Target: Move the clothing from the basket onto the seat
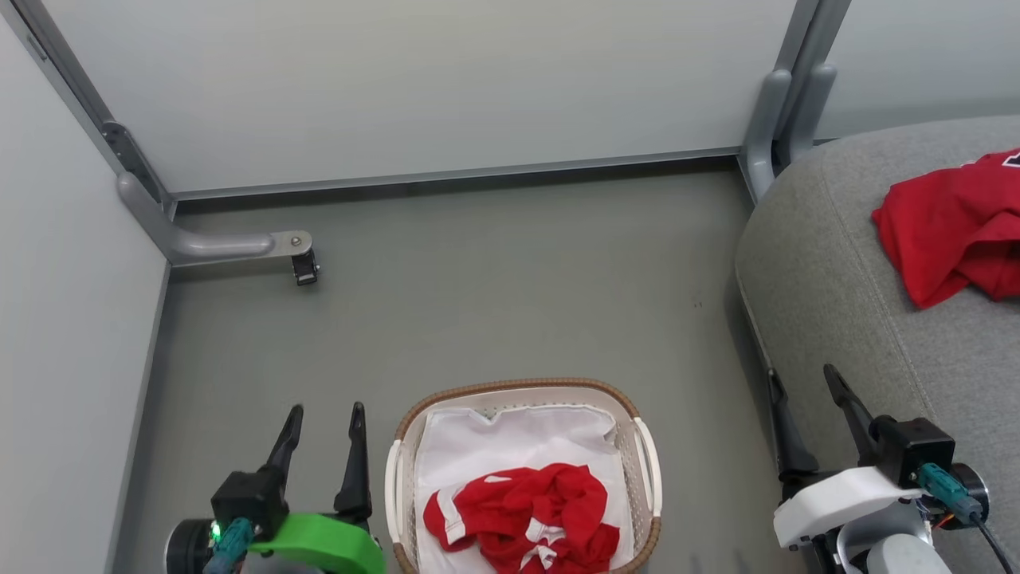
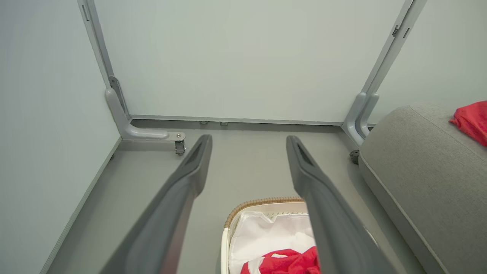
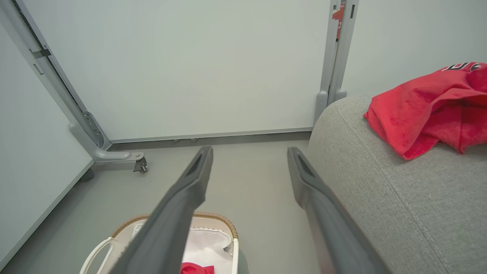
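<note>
A white basket (image 1: 645, 458) with a brown woven rim sits on the floor at the bottom centre. In it, on the white liner, lies a crumpled red shirt with white trim (image 1: 530, 514). A second red shirt (image 1: 952, 227) lies on the grey seat (image 1: 829, 271) at the right, with lettering at its top edge. My left gripper (image 1: 325, 414) hangs open, left of the basket, holding nothing. My right gripper (image 1: 805, 379) hangs open by the seat's front edge, right of the basket. The left wrist view shows the basket (image 2: 243, 207) and trimmed shirt (image 2: 289, 262) below the fingers.
Pale partition panels close off the back and left. A grey metal foot with a small caster (image 1: 303, 267) juts onto the floor at the back left. Grey posts (image 1: 777, 119) stand at the back right beside the seat. Grey floor (image 1: 510, 303) stretches beyond the basket.
</note>
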Available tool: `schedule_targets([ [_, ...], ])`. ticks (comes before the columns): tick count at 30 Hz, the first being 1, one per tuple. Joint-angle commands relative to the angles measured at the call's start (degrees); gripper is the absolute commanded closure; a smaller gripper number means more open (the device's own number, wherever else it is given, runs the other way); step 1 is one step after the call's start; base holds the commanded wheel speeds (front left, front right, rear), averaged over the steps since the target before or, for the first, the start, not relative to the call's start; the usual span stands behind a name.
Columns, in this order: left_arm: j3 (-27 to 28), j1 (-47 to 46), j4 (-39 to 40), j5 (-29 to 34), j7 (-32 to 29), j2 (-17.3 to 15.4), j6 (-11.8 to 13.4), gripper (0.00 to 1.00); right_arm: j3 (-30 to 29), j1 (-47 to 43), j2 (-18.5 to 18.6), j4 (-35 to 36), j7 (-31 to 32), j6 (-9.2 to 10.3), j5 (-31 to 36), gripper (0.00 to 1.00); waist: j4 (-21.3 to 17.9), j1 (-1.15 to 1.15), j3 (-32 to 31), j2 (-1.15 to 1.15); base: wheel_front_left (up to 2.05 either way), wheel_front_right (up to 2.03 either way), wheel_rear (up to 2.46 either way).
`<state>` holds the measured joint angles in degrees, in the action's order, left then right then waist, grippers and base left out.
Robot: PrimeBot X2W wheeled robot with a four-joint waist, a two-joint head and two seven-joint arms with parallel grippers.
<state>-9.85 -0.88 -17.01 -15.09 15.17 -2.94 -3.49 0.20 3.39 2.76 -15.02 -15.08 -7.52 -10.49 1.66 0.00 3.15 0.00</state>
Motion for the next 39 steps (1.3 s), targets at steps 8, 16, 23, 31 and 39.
schedule_targets([
  [8,-8.05,-12.81,-5.78,5.67,-1.74,-0.66,-2.68,0.0,-2.63,5.57,0.26,2.68,-0.12,0.06,2.56,0.0,-1.48,0.0,10.5,0.0,0.0,0.0,0.0],
  [16,-21.63,-27.39,-19.08,9.06,-5.95,-0.98,-3.98,0.0,-2.53,13.52,0.23,4.76,-0.12,0.07,3.14,0.0,-5.51,0.0,24.65,0.0,0.0,0.0,0.0],
  [23,-30.42,-34.64,-31.88,5.61,-6.86,-1.42,-4.0,0.0,-0.11,18.66,0.2,5.59,-0.12,0.07,0.58,0.0,-10.34,0.0,34.08,0.0,0.0,0.0,0.0],
  [31,-34.49,-39.76,-41.4,1.3,-8.86,-1.54,-4.01,0.0,1.52,21.61,0.17,7.34,-0.12,0.07,-1.95,0.0,-14.23,0.0,41.38,0.0,0.0,0.0,0.0],
  [39,-37.12,-42.82,-46.07,-1.6,-9.15,-1.31,-4.01,0.0,3.07,23.49,0.17,8.62,-0.12,0.07,-3.49,0.0,-16.25,0.0,45.43,0.0,0.0,0.0,0.0],
])
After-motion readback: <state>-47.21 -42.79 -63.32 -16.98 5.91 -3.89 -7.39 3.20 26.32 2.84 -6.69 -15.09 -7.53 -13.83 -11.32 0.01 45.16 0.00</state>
